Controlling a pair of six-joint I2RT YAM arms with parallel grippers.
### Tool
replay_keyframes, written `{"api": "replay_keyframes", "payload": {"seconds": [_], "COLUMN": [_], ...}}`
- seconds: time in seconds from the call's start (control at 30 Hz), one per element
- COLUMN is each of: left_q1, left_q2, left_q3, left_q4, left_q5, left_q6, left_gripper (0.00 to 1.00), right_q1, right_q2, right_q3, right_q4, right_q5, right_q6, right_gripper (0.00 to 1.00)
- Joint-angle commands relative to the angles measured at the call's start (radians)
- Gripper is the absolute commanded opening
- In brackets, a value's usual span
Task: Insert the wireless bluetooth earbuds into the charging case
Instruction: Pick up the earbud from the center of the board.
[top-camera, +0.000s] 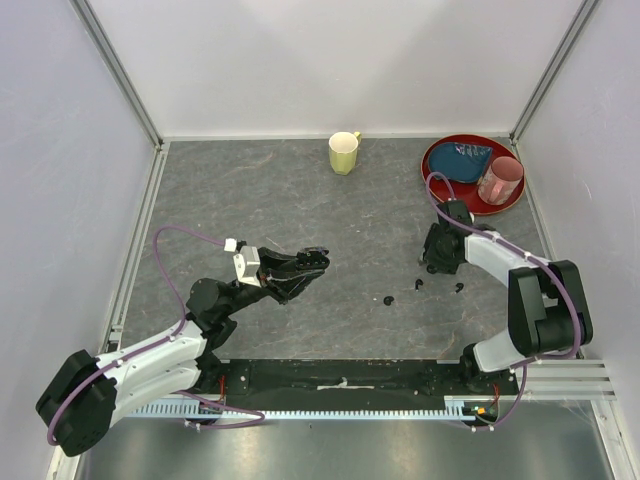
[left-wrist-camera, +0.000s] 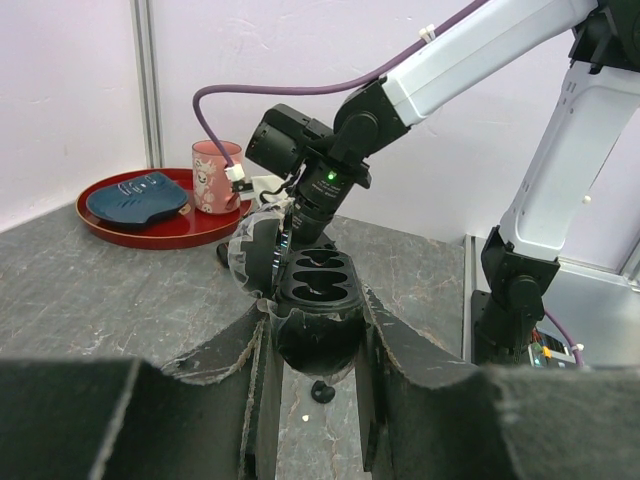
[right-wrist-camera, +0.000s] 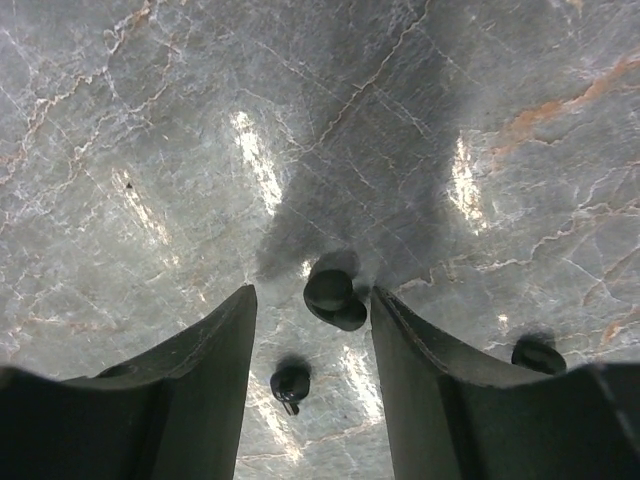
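My left gripper (top-camera: 296, 268) is shut on the charging case (top-camera: 314, 257), a glossy black oval box held above the table with its lid open. In the left wrist view the case (left-wrist-camera: 316, 287) shows two empty wells, gripped between the fingers (left-wrist-camera: 400, 350). One earbud (left-wrist-camera: 322, 391) lies on the table under it. My right gripper (top-camera: 434, 262) points down, open. In the right wrist view it (right-wrist-camera: 312, 296) hangs over one black earbud (right-wrist-camera: 334, 298), not touching it. Two more small black bits (right-wrist-camera: 290, 383) (right-wrist-camera: 538, 355) lie close by. The top view shows four bits (top-camera: 388, 299) (top-camera: 417, 285) (top-camera: 458, 288).
A yellow mug (top-camera: 343, 152) stands at the back middle. A red tray (top-camera: 431, 178) at the back right holds a pink cup (top-camera: 500, 180) and a blue dish (top-camera: 466, 157). White walls enclose the grey table on three sides.
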Motion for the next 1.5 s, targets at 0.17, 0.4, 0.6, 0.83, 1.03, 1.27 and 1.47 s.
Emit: {"api": "replay_keyframes", "payload": {"seconds": [0.17,0.4,0.6,0.83,1.03,1.27,1.47], "left_q1": [-0.004,-0.003,-0.004,-0.003,-0.004,-0.004,-0.004], "left_q2": [0.011,0.050,0.039,0.025,0.027,0.024,0.025], "left_q3": [0.009,0.022,0.018,0.015,0.013,0.012,0.010], "left_q4": [0.029,0.058,0.052,0.035,0.035,0.035,0.035], "left_q5": [-0.016,0.004,0.004,-0.005,-0.007,-0.010,-0.010], "left_q6": [0.012,-0.004,0.001,0.009,0.010,0.013,0.012], "left_gripper": [0.02,0.02,0.02,0.02,0.02,0.02,0.02], "right_q1": [0.005,0.048,0.074,0.080,0.083,0.085,0.088], "right_q2": [-0.129,-0.031,0.023,0.037,0.043,0.040,0.034], "right_q3": [0.055,0.099,0.113,0.118,0.119,0.123,0.116], "right_q4": [-0.043,-0.056,-0.060,-0.066,-0.077,-0.097,-0.105], "right_q5": [-0.003,-0.087,-0.070,-0.011,0.025,0.055,0.074], "right_q6": [-0.187,-0.222,-0.235,-0.233,-0.228,-0.228,-0.222], "right_gripper": [0.60,0.57,0.54,0.53,0.52,0.50,0.47]}}
